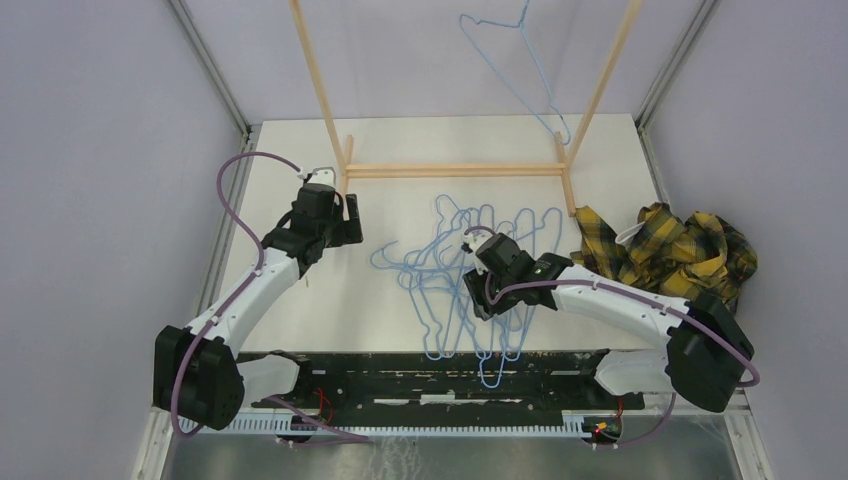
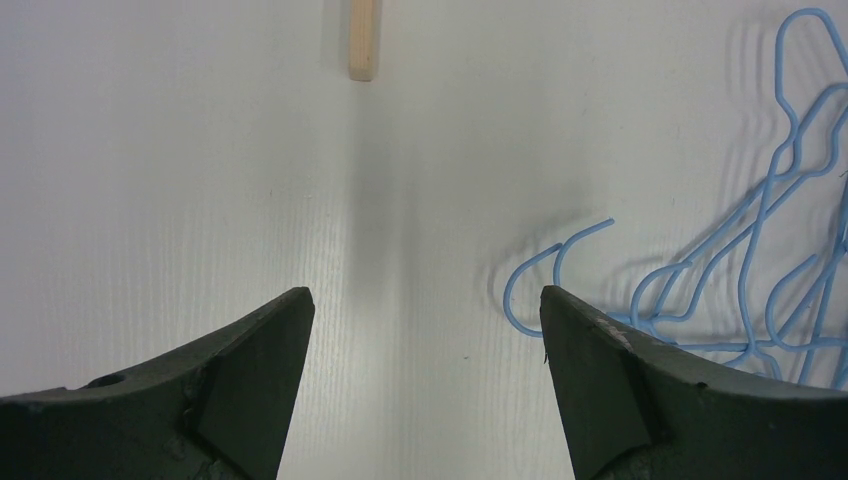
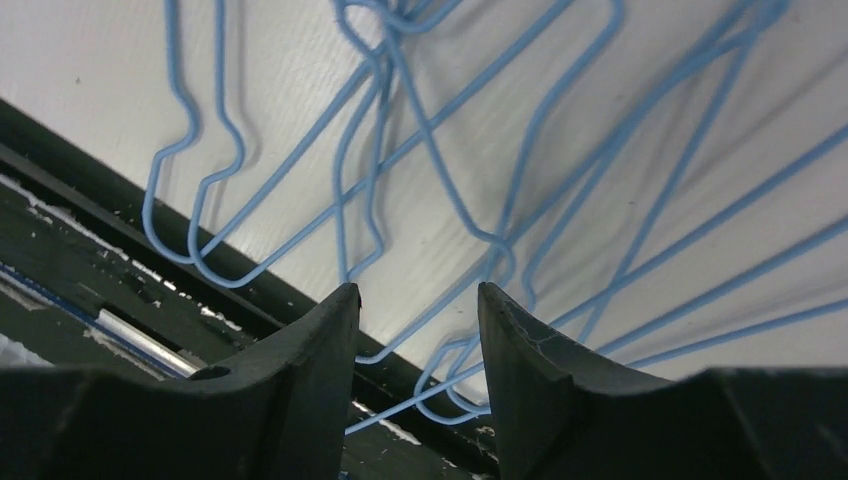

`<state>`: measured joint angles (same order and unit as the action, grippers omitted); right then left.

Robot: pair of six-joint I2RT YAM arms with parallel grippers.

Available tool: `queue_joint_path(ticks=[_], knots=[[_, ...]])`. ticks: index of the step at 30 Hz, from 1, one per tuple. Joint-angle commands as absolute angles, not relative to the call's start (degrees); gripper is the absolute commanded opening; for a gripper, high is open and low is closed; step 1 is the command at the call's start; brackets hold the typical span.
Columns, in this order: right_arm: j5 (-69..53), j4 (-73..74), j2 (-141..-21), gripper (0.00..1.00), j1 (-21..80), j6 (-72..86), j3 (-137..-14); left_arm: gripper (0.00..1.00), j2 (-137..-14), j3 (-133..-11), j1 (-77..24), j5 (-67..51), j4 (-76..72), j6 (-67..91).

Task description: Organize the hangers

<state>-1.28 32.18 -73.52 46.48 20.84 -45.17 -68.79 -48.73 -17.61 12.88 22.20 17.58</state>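
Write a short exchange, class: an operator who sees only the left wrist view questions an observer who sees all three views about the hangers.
Operator: Is anything hung up yet?
Observer: Yes, one hanger hangs up high between the poles of the wooden rack.
Operator: What is the right arm doing?
Observer: The right gripper hovers over the tangled pile of hangers on the table, jaws open, with wires crossing under the gap.
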Motion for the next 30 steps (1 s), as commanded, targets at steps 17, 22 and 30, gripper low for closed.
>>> queue_joint_path(ticks=[17,22,30], knots=[[-2.4,23.0,-87.3,0.53,55.5,24.8,-49.7,0.91,-68.4,-49.4,-17.6,12.4,20.7,19.1],[0.8,23.1,-87.3,0.5,55.9,25.3,-49.9,0.91,-68.2,-49.4,-17.6,12.4,20.9,19.1],[2.4,21.8,-91.0,0.34,56.4,25.7,-50.0,0.91,-68.3,-49.4,-17.6,12.1,21.0,19.1]])
